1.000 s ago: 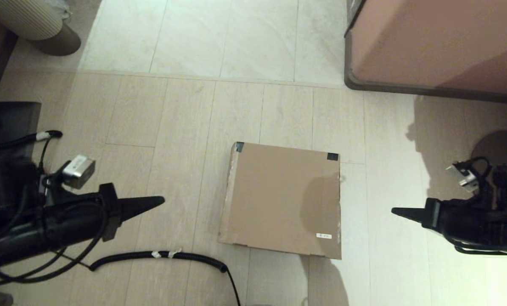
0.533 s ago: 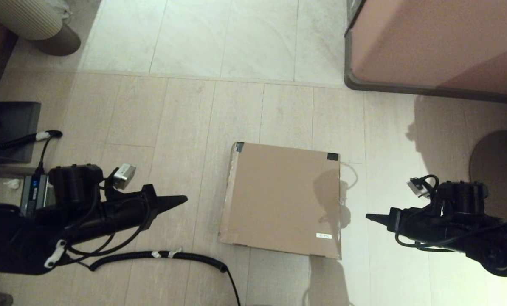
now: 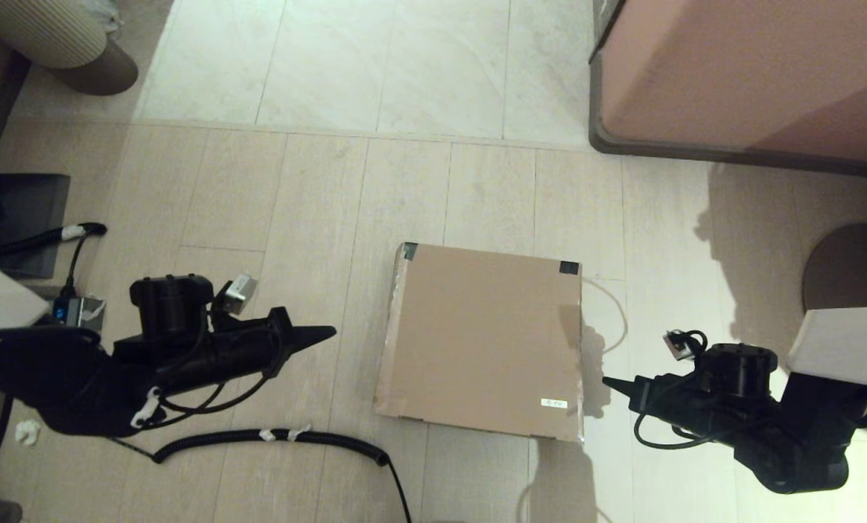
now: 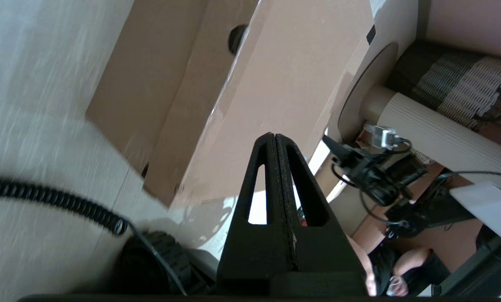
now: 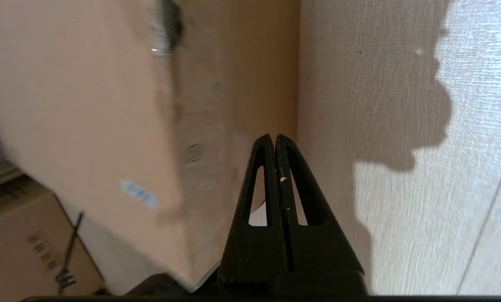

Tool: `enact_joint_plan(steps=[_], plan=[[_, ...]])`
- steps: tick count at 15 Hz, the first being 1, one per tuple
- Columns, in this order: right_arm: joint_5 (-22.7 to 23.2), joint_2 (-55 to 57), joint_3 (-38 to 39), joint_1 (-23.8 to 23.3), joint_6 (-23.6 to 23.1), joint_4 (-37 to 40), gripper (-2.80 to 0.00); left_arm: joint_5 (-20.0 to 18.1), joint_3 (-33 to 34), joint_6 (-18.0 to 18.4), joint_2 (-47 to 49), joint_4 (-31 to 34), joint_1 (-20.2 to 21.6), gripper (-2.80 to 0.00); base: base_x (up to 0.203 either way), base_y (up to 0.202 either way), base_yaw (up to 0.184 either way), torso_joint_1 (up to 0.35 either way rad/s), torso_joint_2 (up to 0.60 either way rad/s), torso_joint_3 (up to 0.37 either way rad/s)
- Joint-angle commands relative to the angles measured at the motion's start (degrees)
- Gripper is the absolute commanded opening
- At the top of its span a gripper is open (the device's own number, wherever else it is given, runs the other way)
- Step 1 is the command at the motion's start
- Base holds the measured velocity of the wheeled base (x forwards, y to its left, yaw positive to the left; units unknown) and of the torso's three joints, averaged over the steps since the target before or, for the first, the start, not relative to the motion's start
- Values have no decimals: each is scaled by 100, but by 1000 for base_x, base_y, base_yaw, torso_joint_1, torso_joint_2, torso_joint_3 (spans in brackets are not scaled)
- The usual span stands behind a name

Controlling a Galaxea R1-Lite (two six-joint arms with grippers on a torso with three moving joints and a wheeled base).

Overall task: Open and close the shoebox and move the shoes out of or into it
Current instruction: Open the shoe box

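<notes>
While the shoebox (image 3: 481,341) lay lid-down on the floor between both sets of pressed-together fingers, the left gripper (image 3: 328,333) sat near its side and the right gripper (image 3: 608,382) just beside the opposite wall; opening it seemingly came next, needing a tip under the lid edge.

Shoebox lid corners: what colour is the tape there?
Black tape on the shoebox, clearest in the head view.
</notes>
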Motion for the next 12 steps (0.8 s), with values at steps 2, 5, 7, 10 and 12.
enact_joint_plan(steps=[2, 5, 7, 10, 12], plan=[[-141, 592, -351, 134, -24, -69, -280, 2, -278, -18, 225, -27, -197, -280, 0, 0, 0, 0, 0, 0], [-391, 754, -585, 423, -39, -60, -280, 154, -427, -18, 295, -27, -445, -280, 0, 0, 0, 0, 0, 0], [-493, 738, -610, 587, -47, -54, -280, 371, -502, -18, 405, -36, -593, -280, 0, 0, 0, 0, 0, 0], [-505, 604, -493, 630, -27, -52, -280, 477, -499, -18, 384, -36, -708, -280, 0, 0, 0, 0, 0, 0], [-482, 308, -299, 630, -1, -40, -280, 488, -483, -18, 310, -36, -708, -280, 0, 0, 0, 0, 0, 0]])
